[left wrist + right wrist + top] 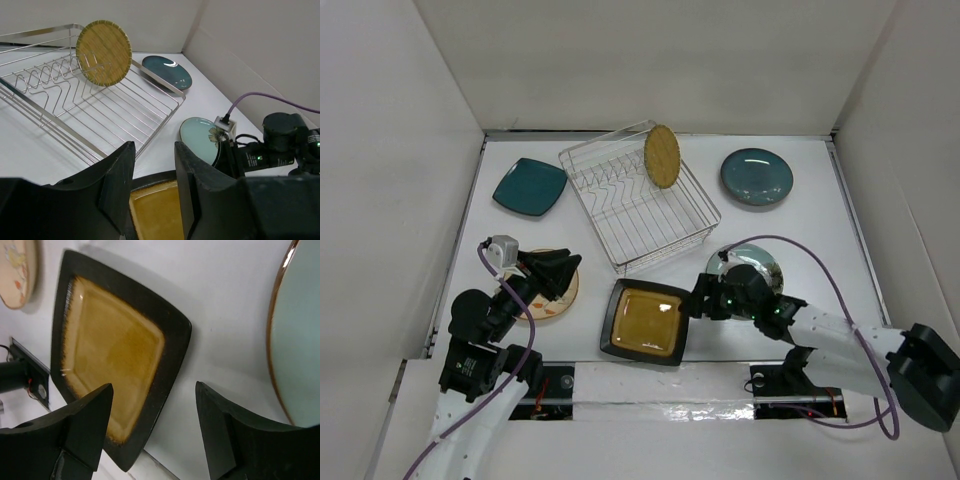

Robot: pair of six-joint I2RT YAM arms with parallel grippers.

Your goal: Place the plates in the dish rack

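The dish rack stands at the table's middle back with the small yellow woven-look plate upright in its tines. The black-rimmed amber square plate lies flat at the front. My right gripper is open, and the amber plate's right rim lies between its fingers. The pale green plate lies partly under the right arm. My left gripper is open and empty above the cream patterned plate. The teal square plate and the dark blue-grey plate lie flat at the back.
White walls close in the table on the left, back and right. The amber plate's near corner sits close to the table's front edge. In the left wrist view the rack lies ahead, with the right arm at the right.
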